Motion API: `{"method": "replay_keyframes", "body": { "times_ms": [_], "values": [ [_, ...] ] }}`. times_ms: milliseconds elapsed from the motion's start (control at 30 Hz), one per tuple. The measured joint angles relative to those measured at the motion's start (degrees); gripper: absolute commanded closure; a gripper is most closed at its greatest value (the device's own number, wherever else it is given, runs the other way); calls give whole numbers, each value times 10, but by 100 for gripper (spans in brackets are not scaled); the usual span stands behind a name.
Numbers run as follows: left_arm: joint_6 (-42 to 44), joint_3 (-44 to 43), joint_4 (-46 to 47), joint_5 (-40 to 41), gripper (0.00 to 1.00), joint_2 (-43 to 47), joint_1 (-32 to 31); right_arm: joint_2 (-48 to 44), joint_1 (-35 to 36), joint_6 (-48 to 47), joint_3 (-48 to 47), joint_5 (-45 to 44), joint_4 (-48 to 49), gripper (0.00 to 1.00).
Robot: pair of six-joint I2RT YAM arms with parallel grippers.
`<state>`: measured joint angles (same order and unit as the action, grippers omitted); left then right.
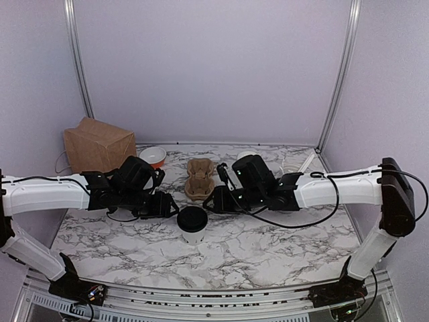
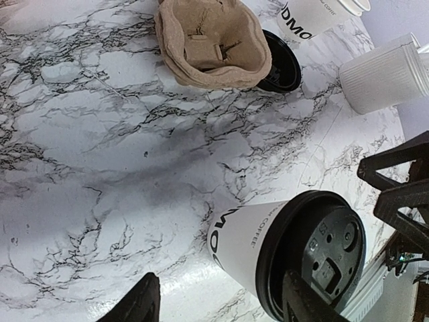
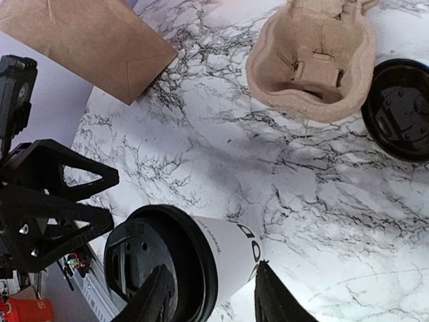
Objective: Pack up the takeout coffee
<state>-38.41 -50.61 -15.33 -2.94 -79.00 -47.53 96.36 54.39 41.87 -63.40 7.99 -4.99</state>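
Both arms hang part-open and empty, the left gripper [image 2: 221, 288] and the right gripper [image 3: 213, 282] flanking the takeout coffee [image 1: 192, 225], which stands upright on the table [image 1: 281, 248]. A finger clipping it up high could tip it. I count two takeout coffee cups, one pulp carrier [image 1: 199, 178], one loose lid [image 3: 402, 111] and one paper bag [image 1: 97, 144].

High rear view downward; close, opposed wrist views; takeout coffee [image 2: 268, 245] in all.
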Motion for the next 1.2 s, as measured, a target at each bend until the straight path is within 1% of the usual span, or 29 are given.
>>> {"method": "replay_keyframes", "body": {
  "times_ms": [200, 467, 733, 1200],
  "values": [
    [1, -8, 0, -3, 38, -9, 0, -50, 0, 17, 58, 25, 14, 56],
    [1, -10, 0, -12, 38, -14, 0, -54, 7, 53, 106, 57, 50, 55],
    [2, -10, 0, -19, 38, -14, 0, -53, 7, 74, 111, 75, 84, 55],
    [0, 0, 1, -21, 38, -14, 0, -37, 7, 83, 119, 85, 120, 56]
  ]
}}
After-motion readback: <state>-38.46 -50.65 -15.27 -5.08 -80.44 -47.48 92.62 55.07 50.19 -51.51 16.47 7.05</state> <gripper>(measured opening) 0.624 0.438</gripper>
